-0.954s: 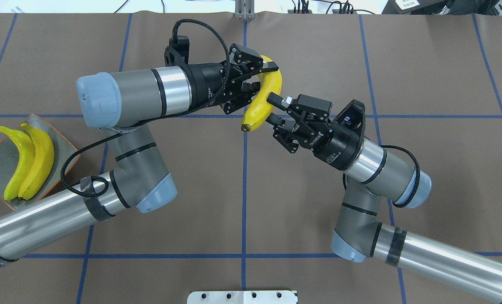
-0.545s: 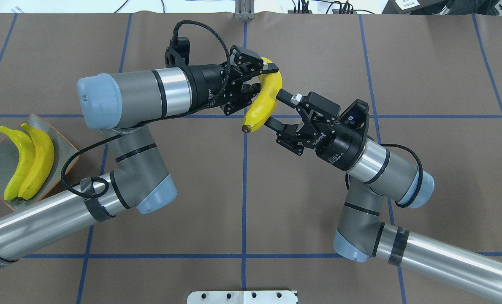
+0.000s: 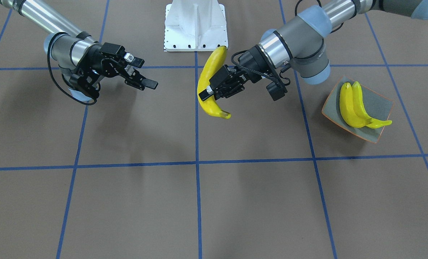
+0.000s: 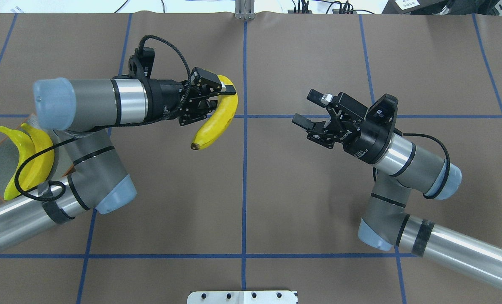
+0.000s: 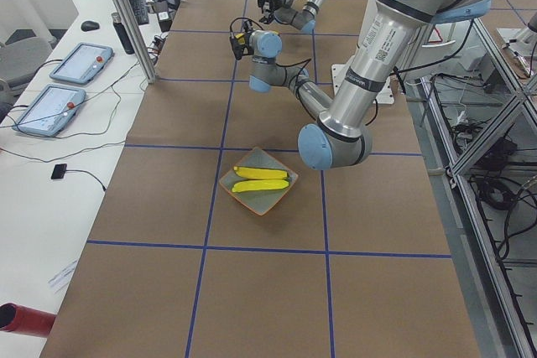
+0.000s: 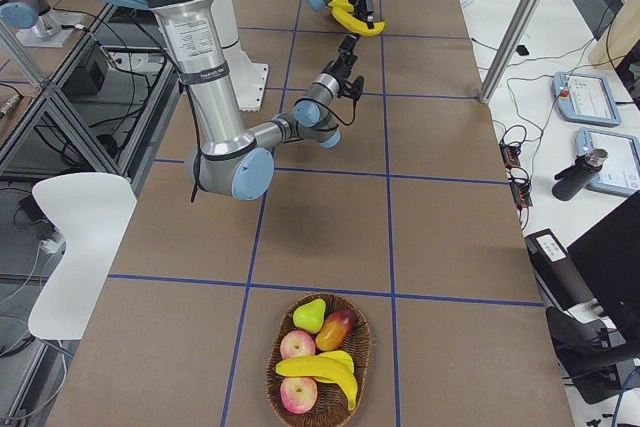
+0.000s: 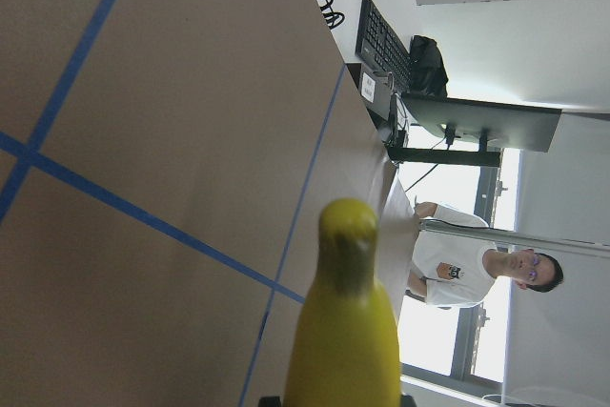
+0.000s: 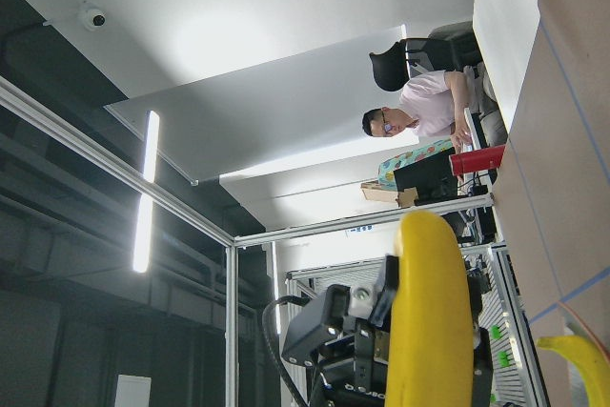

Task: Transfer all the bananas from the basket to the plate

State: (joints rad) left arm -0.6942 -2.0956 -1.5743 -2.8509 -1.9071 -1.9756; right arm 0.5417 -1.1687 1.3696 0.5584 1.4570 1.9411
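1. Two bananas (image 3: pixel 352 106) lie side by side on the plate (image 3: pixel 378 104).
2. Two bananas rest in the basket (image 6: pixel 272 372) among other fruit (image 6: pixel 297 345).
3. Left gripper (image 4: pixel 221 100): clamped on a third banana (image 4: pixel 215 126), held above the table (image 4: pixel 318 190).
4. Right gripper (image 4: pixel 306 108): jaws apart, empty.

2 tablets (image 5: pixel 81 63) lie on a desk (image 5: pixel 33 199) (beside the table (image 5: pixel 159 190)).

We log two yellow bananas (image 3: pixel 352 106) side by side on the plate (image 3: pixel 379 102), one held banana (image 4: pixel 217 120) aloft, two more bananas (image 6: pixel 322 367) in the basket (image 6: pixel 271 379).
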